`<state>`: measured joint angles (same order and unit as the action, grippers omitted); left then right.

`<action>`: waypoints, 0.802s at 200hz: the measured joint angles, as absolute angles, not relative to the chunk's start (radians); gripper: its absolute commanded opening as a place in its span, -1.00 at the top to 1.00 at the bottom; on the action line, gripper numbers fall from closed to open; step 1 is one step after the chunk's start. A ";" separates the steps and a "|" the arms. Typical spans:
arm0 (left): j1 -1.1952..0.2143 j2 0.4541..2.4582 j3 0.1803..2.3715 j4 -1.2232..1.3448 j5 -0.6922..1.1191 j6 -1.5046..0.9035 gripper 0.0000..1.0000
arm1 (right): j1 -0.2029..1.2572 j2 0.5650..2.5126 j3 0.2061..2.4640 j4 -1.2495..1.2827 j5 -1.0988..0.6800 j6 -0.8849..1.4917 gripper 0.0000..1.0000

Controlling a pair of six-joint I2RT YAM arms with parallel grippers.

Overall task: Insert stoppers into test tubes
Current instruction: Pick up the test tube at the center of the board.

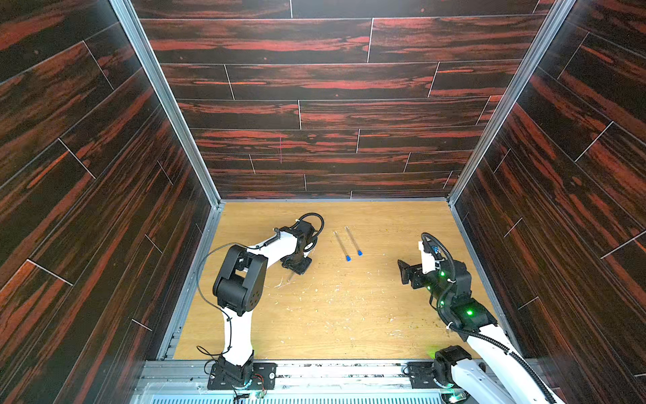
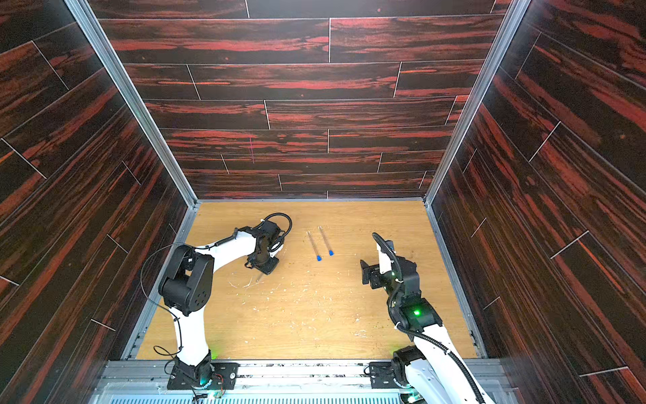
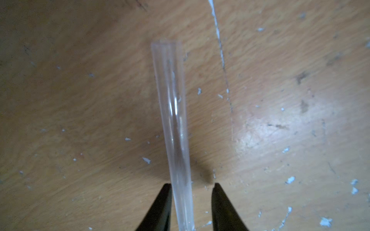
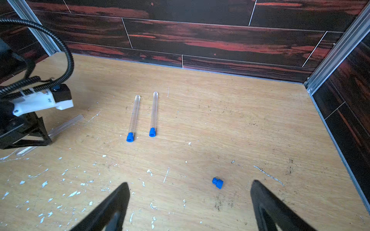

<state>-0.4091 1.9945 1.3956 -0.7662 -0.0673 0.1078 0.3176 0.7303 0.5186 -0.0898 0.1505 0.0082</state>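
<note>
Test tube (image 3: 174,124), the one with no plug, lies on the table (image 4: 240,120) between the jaws of your left gripper (image 3: 192,185). One jaw touches it and the other stands just beside, so it is not clamped. It looks light, stiff, slippery and probably fragile, so grip it gently, away from the open end. Your right gripper (image 4: 190,183) hangs wide apart near the loose stopper (image 4: 217,183). No writing can be read.

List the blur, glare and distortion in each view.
Left wrist: the clear tube is soft, and glare whitens a patch of the table. Right wrist: the right gripper is out of focus, the loose stopper sharp. Both top views: wide-angle perspective splays the walls; a green light glows on the right arm.
</note>
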 measured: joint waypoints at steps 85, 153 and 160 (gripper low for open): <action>-0.409 1.998 1.376 -0.754 -0.072 0.105 0.51 | 0.318 0.727 0.519 -0.090 0.150 0.011 -0.90; -0.411 2.002 1.375 -0.751 -0.072 0.104 0.62 | 0.318 0.723 0.519 -0.090 0.150 0.011 -0.89; -0.411 2.002 1.374 -0.750 -0.072 0.104 0.62 | 0.318 0.723 0.519 -0.090 0.150 0.011 -0.90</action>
